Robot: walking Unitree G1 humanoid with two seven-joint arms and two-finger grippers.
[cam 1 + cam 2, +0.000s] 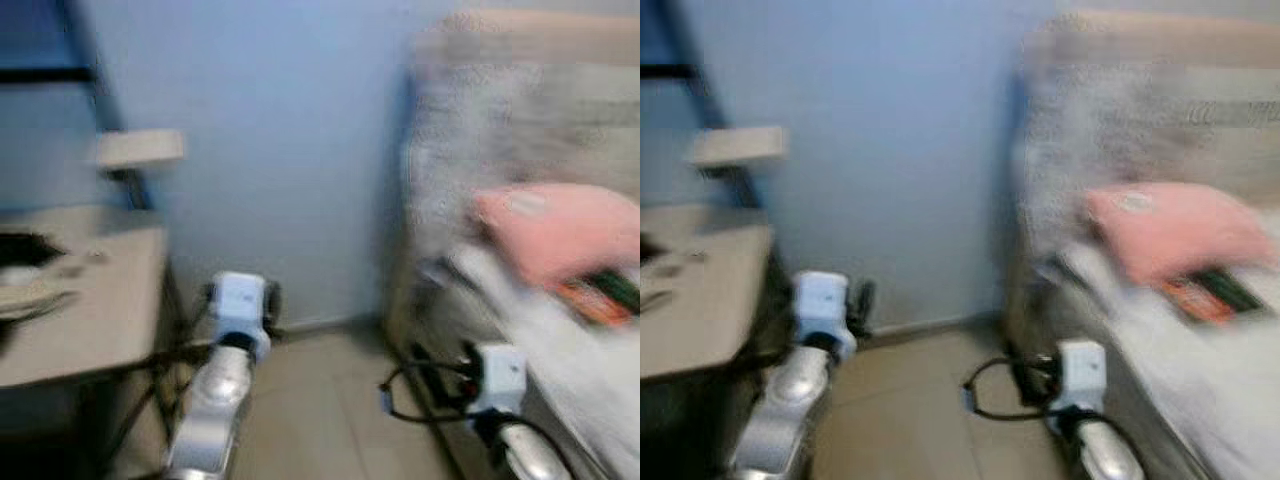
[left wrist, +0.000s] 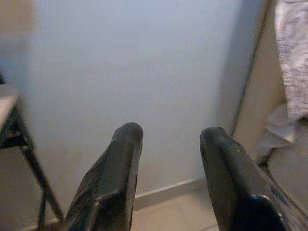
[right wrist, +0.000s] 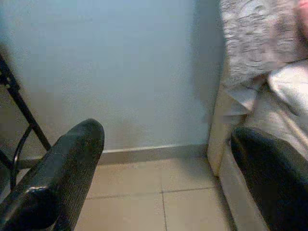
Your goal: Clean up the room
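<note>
Pink and blurred, a pillow (image 1: 555, 238) lies on the bed (image 1: 590, 370) with a book-like item (image 1: 600, 292) just beside it, while dark clutter (image 1: 25, 270) sits on the small table (image 1: 90, 320). Both the left gripper (image 2: 169, 168) and right gripper (image 3: 163, 183) hang spread apart, holding nothing, facing the blue wall (image 1: 280, 150). Tidying seems unfinished, though blur hides how much remains.

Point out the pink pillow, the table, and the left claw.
Pillow (image 1: 560, 232), left eye view, middle of its pink face.
Table (image 1: 110, 300), left eye view, bare part of its top.
Left claw (image 2: 171, 159), left wrist view, midway between its open fingertips.
</note>
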